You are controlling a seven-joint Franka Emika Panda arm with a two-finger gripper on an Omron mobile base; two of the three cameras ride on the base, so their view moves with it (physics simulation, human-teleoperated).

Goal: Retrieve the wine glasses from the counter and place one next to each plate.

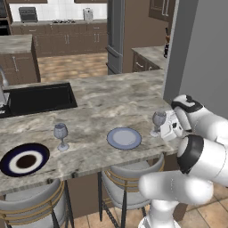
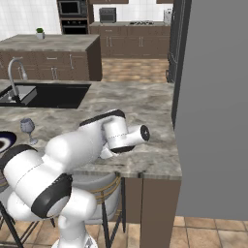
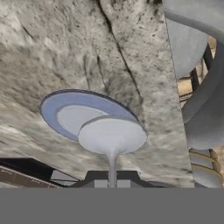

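Observation:
My gripper [image 1: 164, 129] is shut on the stem of one wine glass [image 1: 158, 119], holding it roughly upright just right of the pale blue-grey plate [image 1: 124, 138] on the stone-topped island. I cannot tell whether its foot touches the stone. In the hand view the stem rises from between my fingertips [image 3: 112, 177] to a round pale part of the glass [image 3: 111, 134], with the pale plate [image 3: 72, 114] right behind it. The other wine glass [image 1: 60, 132] [image 2: 27, 126] stands free beside the navy-rimmed plate [image 1: 24, 159] at the left. My own arm hides the gripper in the right base view.
A black sink [image 1: 40, 98] with a faucet [image 2: 14, 72] is set into the far left of the island. Two grey stools [image 1: 129, 178] [image 1: 31, 205] sit under the near edge. A tall grey wall [image 1: 196, 53] stands close on the right. The counter [image 1: 58, 22] runs along the back.

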